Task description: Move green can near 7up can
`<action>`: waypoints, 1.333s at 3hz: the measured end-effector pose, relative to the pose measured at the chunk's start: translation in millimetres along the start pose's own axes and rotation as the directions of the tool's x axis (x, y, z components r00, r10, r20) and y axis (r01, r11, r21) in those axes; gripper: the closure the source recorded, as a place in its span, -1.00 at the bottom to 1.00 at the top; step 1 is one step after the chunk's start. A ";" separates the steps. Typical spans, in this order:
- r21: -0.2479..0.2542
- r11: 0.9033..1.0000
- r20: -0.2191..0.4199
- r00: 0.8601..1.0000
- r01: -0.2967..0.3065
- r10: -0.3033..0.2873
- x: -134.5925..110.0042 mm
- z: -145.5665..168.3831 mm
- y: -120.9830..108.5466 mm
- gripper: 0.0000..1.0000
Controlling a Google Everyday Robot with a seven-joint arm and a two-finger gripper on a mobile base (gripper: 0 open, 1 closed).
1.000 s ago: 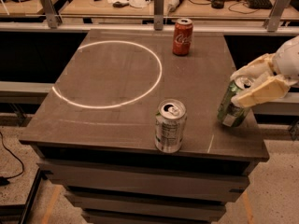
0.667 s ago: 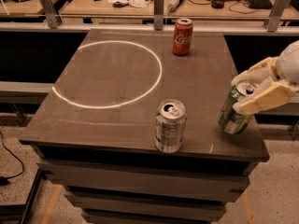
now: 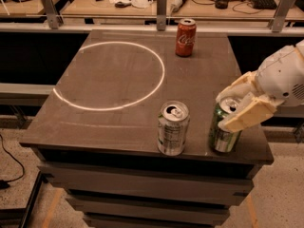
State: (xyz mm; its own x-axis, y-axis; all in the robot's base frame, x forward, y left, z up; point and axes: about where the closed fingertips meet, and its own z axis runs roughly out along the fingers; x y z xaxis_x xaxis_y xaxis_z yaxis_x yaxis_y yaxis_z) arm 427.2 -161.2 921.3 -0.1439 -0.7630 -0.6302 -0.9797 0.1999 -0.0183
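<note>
Bench fills most of the view: a dark, flat-topped block with stacked drawer-like layers below its front edge. A thin white circle is drawn on its left and middle part, and none of the cans stands inside it. A long desk cluttered with cables and small gear runs behind the bench.

The robot's white arm reaches in from the right edge, over the bench's front right corner. At its end the cream gripper sits at the top of the green can. One of its fingers lies across the near side of the can's upper rim and the other wraps behind it, and the gripper is opening to let go of the can (the silver lid shows between them).

The green can stands on the bench near the front right corner, its lower body bare beneath the gripper. The 7up can stands upright just to its left, close to the front edge, with a narrow gap between the two. The red Coca-Cola can stands well apart from both, upright near the back edge.
</note>
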 end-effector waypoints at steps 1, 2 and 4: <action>-0.044 0.999 -0.037 0.999 0.016 -0.018 -4.5 25.7 7.1 0.00; -0.044 0.999 -0.037 0.999 0.016 -0.018 -7.1 22.6 7.1 -0.46; -0.034 0.999 0.033 0.999 -0.010 0.011 -4.2 22.7 5.1 -1.00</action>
State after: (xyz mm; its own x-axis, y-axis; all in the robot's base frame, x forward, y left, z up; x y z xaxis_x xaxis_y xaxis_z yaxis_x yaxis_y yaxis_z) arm 426.0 -143.1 906.3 -0.1498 -0.7399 -0.6558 -0.9824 0.1864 0.0141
